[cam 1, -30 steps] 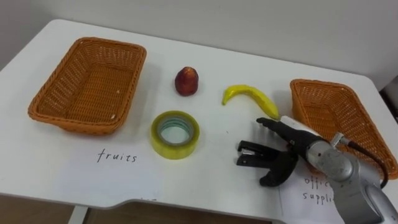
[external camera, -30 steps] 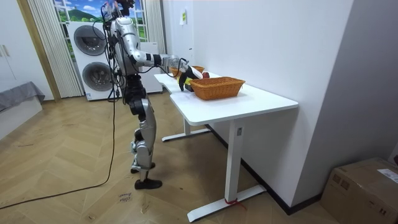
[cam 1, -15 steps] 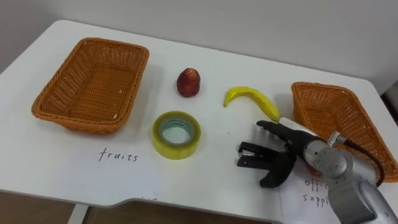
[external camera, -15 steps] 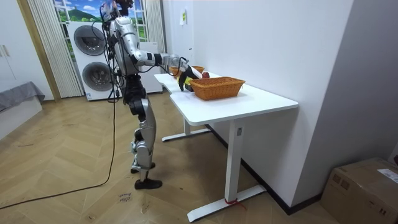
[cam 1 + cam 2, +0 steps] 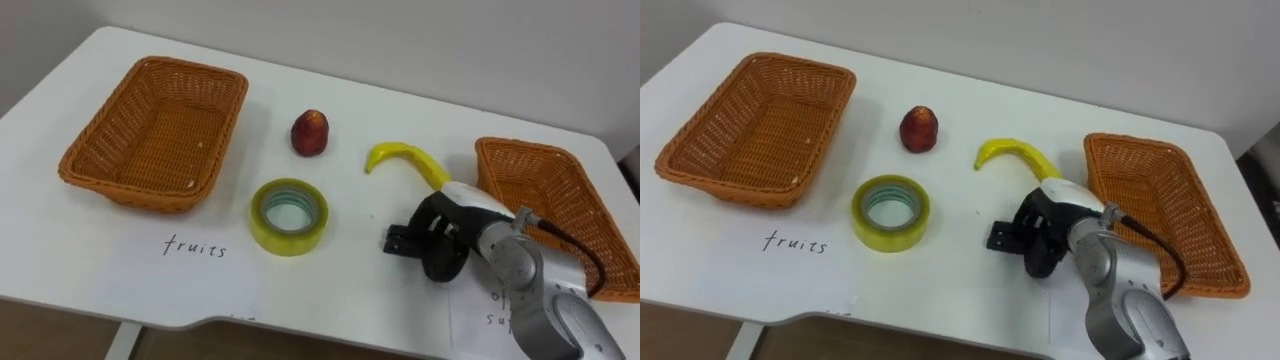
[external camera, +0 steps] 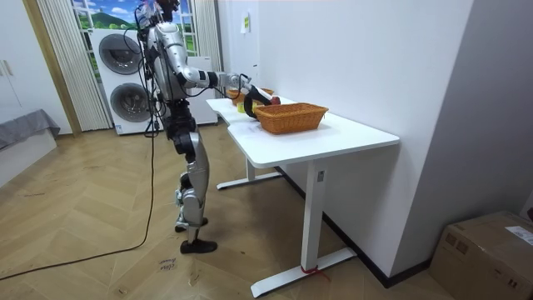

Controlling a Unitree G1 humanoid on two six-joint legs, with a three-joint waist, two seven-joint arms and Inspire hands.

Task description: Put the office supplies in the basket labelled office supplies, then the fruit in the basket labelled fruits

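Observation:
A small black object (image 5: 397, 241) lies on the white table (image 5: 330, 290), and my right hand (image 5: 452, 225) has its fingers curled over it; the left end sticks out of the hand. A yellow banana (image 5: 405, 158) lies just behind the hand. A red fruit (image 5: 310, 132) sits at the table's middle back. A yellow tape roll (image 5: 288, 216) lies flat in front of it. The left wicker basket (image 5: 78, 165) holds nothing. The right wicker basket (image 5: 500, 152), right of the hand, also looks empty.
Handwritten paper labels lie before each basket, one (image 5: 196, 247) at the left, one partly under my right arm. In the room view I stand at the table's long front side, right arm (image 6: 212, 79) stretched over it; washing machines (image 6: 125, 71) are behind.
My right hand's fingers, spread above the black object before, have curled down and are closing on it. The camera has shifted slightly; the other things lie as they were.

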